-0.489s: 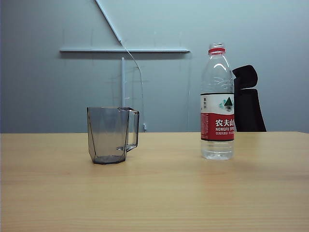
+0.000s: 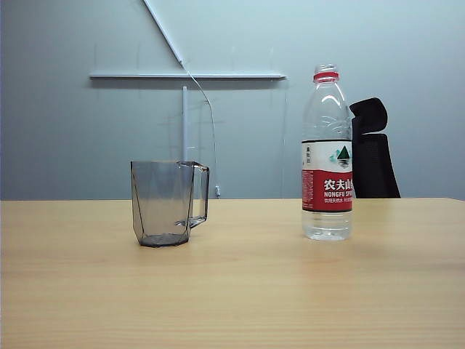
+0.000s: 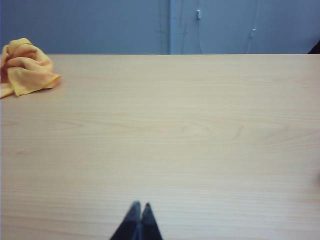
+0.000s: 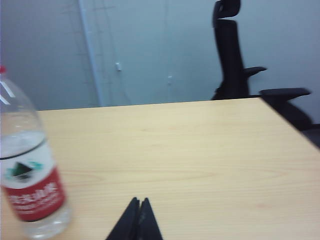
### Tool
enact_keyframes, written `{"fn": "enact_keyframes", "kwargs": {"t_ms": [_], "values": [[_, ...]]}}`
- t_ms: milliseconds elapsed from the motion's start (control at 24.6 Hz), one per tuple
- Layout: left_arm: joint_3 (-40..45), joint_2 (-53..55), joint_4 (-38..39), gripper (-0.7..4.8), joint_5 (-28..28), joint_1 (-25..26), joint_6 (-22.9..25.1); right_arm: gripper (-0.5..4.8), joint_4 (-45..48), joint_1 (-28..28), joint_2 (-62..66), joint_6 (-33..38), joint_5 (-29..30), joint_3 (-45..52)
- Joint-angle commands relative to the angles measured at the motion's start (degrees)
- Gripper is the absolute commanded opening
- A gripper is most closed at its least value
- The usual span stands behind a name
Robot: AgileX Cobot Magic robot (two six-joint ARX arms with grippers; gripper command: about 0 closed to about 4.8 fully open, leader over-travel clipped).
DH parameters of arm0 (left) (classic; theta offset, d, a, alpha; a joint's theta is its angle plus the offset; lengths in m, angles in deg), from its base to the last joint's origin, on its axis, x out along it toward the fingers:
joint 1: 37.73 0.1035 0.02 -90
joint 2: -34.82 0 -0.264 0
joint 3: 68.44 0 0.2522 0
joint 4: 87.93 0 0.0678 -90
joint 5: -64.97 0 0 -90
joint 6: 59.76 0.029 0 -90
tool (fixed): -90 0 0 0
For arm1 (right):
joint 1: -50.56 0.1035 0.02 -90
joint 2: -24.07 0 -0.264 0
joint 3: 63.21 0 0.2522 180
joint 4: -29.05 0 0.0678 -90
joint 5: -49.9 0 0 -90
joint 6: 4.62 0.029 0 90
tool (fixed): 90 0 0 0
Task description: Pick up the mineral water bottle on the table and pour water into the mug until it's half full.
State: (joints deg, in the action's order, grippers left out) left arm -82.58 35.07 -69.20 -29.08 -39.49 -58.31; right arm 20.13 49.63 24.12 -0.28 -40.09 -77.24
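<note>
Right gripper [image 4: 139, 210] hovers low over the bench [image 4: 200, 150], jaws pressed together, empty — left gripper [image 3: 139, 212] likewise. One bottle [image 2: 327, 156] stands upright at right: light, thin-walled, slippery, uncapped I think, so grip the label band gently. One mug [image 2: 166, 203] left, well apart, empty.

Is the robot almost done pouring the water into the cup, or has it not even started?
Not started. Nothing is done: the mug looks empty and the mineral water bottle stands upright on the table, apart from it. Nothing is in hand: the left gripper and right gripper are both shut and hold nothing, the right one near the bottle. Still left: grab the bottle, tip it, fill the mug halfway.
</note>
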Motion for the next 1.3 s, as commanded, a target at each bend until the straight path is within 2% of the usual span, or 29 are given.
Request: {"fn": "enact_keyframes", "kwargs": {"t_ms": [41,163,244,366,448,489,529,570,611,733,896,1099,1303], "values": [[-0.1,0.1,-0.8,-0.02,-1.2,-5.0,-0.2,-0.07,1.3,0.2,-0.1,5.2,5.7,0.2],[-0.1,1.1,-0.8,-0.02,-1.1,-11.8,-0.2,-0.08,1.0,0.7,0.2,5.9,9.0,0.2],[-0.1,4.2,-0.8,-0.02,-1.1,-20.6,-0.2,-0.08,1.0,2.5,1.7,5.9,8.9,0.0],[-0.1,7.0,-0.8,-0.02,-1.1,-27.0,-0.2,-0.08,1.0,5.6,4.8,6.0,8.9,-1.1],[-0.1,8.6,-0.7,-0.02,-1.1,-30.9,-0.2,0.12,2.6,11.1,12.2,3.0,8.6,-3.6],[-0.1,8.6,-0.8,-0.02,-1.0,-31.1,-0.2,1.58,5.2,14.2,17.6,-1.5,6.5,-4.7],[-0.1,8.6,-0.8,-0.02,-1.1,-31.1,-0.2,3.1,7.8,16.1,21.4,-3.1,4.4,-5.3],[-0.1,8.6,-0.8,-0.02,-1.2,-31.1,-0.2,4.34,10.4,17.6,24.7,-3.4,2.9,-5.7],[-0.1,8.6,-0.8,-0.02,-1.2,-31.1,-0.2,4.79,13.7,18.9,28.1,-3.4,1.2,-6.1],[-0.1,8.6,-0.8,-0.02,-1.1,-31.1,-0.2,4.79,25.6,22.2,41.2,-3.3,-2.9,-7.8],[-0.1,8.6,-0.7,-0.02,-1.1,-31.1,-0.2,4.79,39.4,22.8,57.7,-3.3,-2.9,-11.0],[-0.1,8.6,-0.8,-0.02,-1.1,-31.1,-0.2,4.79,49.6,22.8,75.0,-3.3,-2.8,-16.7],[-0.1,8.6,-0.8,-0.02,-1.1,-31.1,-0.2,4.79,56.0,22.8,86.3,-1.3,-2.7,-20.3]]}}
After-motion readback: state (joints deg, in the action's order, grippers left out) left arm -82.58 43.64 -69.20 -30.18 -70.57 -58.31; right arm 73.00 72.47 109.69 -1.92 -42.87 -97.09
